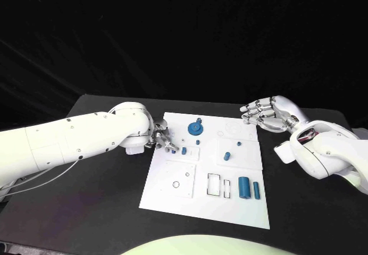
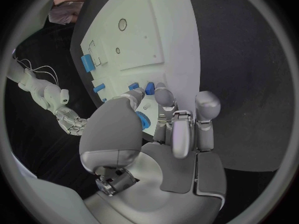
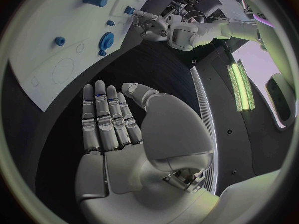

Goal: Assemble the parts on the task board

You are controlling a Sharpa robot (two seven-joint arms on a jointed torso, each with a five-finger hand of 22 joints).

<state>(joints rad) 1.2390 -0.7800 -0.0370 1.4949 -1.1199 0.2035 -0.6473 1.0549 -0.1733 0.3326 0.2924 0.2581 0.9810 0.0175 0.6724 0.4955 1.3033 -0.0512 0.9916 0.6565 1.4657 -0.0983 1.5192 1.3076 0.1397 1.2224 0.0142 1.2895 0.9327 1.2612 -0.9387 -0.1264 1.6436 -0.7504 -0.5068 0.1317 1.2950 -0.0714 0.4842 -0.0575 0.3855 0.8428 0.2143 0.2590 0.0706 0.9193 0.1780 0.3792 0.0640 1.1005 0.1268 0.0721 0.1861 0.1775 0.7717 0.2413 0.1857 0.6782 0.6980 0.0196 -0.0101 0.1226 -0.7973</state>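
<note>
The white task board (image 1: 207, 207) (image 2: 143, 35) (image 3: 37, 45) lies mid-table. My left hand (image 1: 159, 139) (image 2: 168, 134) (image 3: 152, 24) hovers over its far left part, thumb and fingertips right at two small blue parts (image 1: 178, 151) (image 2: 142, 87) standing there; nothing is lifted. A blue gear (image 1: 195, 128) (image 3: 106, 40) sits just beyond, glimpsed between thumb and fingers. A blue peg (image 1: 227, 155) stands mid-board. Two blue cylinders (image 1: 248, 187) (image 2: 87, 62) lie near the right edge. My right hand (image 1: 265, 112) (image 3: 124, 129) hangs empty, fingers straight, over the far right corner.
Rectangular slots (image 1: 218, 185) and a round hole (image 1: 176, 184) mark the near half of the board. Bare black table (image 1: 92, 202) surrounds the board on all sides. My right forearm (image 1: 322, 154) lies beside the board's right edge.
</note>
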